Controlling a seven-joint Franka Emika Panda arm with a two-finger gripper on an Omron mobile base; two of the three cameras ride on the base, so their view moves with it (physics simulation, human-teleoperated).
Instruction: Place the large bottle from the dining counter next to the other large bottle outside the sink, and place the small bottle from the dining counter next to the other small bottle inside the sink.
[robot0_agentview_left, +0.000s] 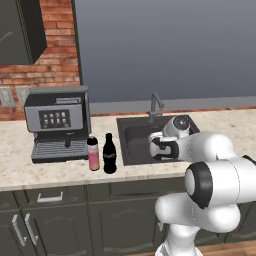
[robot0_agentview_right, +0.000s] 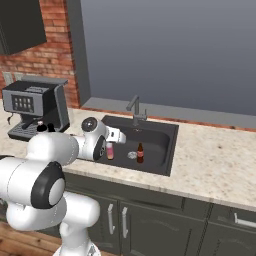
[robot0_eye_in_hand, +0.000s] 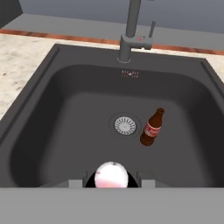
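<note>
Fingers (robot0_eye_in_hand: 112, 178) clamp small bottle (robot0_eye_in_hand: 111, 176) — over sink (robot0_eye_in_hand: 52, 100).

We see our arm folded forward, elbow high, wrist bent down toward twelve o'clock. Our gripper (robot0_eye_in_hand: 112, 177) points downward, its fingers (robot0_eye_in_hand: 77, 181) clamped at three and nine o'clock on the small bottle (robot0_eye_in_hand: 111, 175).

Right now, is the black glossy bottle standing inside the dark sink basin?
No, the black glossy bottle stands on the beige worktop beside the pink translucent bottle.
</note>
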